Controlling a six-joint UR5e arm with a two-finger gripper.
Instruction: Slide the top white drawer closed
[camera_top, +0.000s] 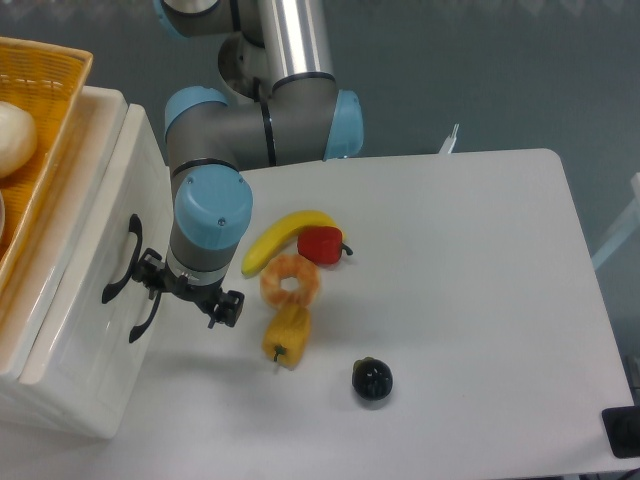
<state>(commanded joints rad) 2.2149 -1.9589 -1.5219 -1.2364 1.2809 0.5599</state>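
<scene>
1. Camera view puts the top drawer at the left edge of the table, its white front panel facing the fruit, with a black handle on it; an orange basket sits on the cabinet above.
2. How far the drawer stands out cannot be told from this angle.
3. It looks like a stiff, glossy plastic box, probably light and slippery, so a flat push on the front panel beside the handle should serve better than a pinch.
4. A hard shove could shift the whole cabinet.
5. The arm reaches down from the top of the view, wrist tilted a little off straight down, with the gripper just beside the panel near the handles.
6. Its fingers are wide apart and hold nothing; contact with the panel cannot be confirmed.
7. A banana and other fruit lie nearby, clear of the drawer.
</scene>
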